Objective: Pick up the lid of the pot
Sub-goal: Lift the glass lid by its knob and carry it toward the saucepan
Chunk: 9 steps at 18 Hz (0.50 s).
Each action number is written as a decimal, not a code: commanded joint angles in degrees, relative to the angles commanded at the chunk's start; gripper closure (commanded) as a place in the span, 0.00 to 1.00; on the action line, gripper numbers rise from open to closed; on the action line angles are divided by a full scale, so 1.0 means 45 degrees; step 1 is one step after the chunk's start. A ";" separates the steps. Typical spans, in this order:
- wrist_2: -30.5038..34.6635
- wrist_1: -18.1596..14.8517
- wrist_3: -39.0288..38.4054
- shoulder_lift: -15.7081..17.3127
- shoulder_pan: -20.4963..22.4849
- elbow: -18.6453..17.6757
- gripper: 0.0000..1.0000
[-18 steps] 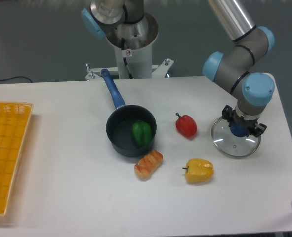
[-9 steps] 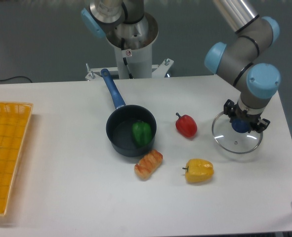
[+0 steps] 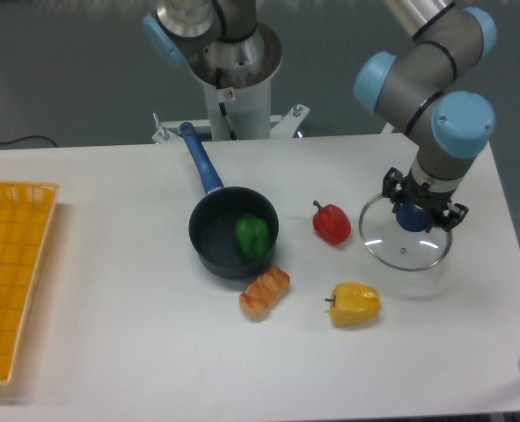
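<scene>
Right of centre, the hand (image 3: 425,202) grips the pot lid (image 3: 400,253) by its blue knob (image 3: 413,220); best raise it smoothly, rim level

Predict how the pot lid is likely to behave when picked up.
The pot lid looks clear and glassy, so it is probably stiff but could break if knocked. Gripped only at its small blue knob, it might tilt or swivel.
</scene>
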 joint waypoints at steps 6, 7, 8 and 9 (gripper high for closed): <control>0.0000 -0.0157 -0.0020 0.0157 -0.0060 -0.0020 0.62; 0.0000 -0.0176 -0.0020 0.0157 -0.0060 -0.0020 0.62; -0.0039 -0.0196 -0.0020 0.0176 -0.0079 -0.0020 0.62; -0.0116 -0.0254 -0.0039 0.0196 -0.0099 -0.0039 0.62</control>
